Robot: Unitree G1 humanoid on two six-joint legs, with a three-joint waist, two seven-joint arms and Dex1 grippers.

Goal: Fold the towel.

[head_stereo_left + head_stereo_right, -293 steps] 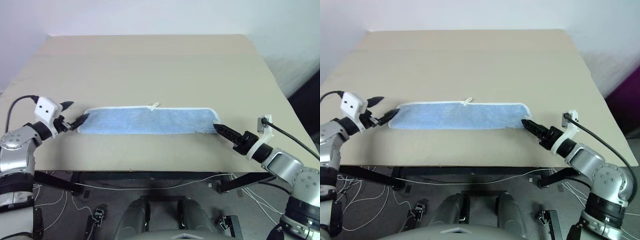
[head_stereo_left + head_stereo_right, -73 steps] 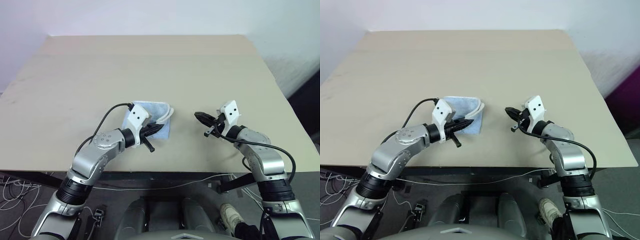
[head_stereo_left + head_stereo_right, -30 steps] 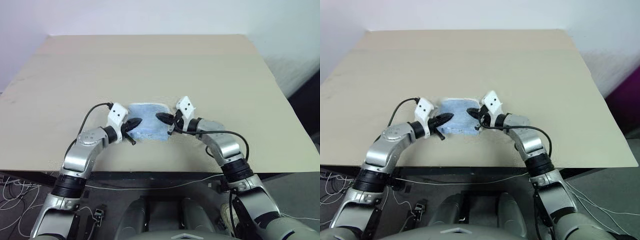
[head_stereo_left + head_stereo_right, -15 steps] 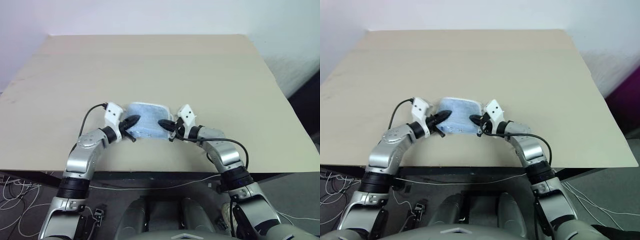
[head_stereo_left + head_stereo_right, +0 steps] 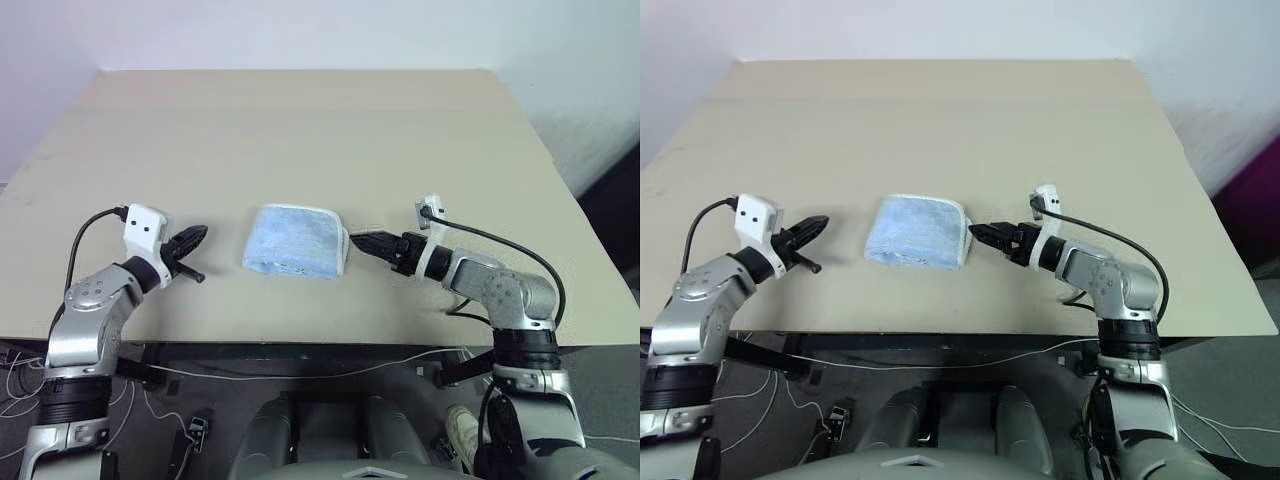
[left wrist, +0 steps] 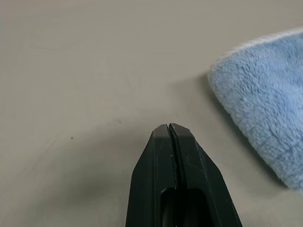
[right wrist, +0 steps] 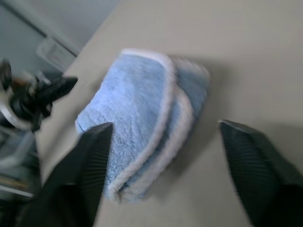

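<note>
The towel (image 5: 295, 241) lies folded into a small pad on the table (image 5: 300, 130). Both grippers have pulled away from it: the left gripper (image 5: 192, 240) pressed together, the right gripper (image 5: 372, 243) now spread apart, empty. Folding looks finished.

Silver-grey arms, white wrist camera blocks, black cables, black fingers (image 5: 191, 240).

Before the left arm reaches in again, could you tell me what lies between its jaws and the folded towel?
Nothing: the left eye view shows bare beige tabletop between the left gripper and the folded light blue terry-cloth towel.
</note>
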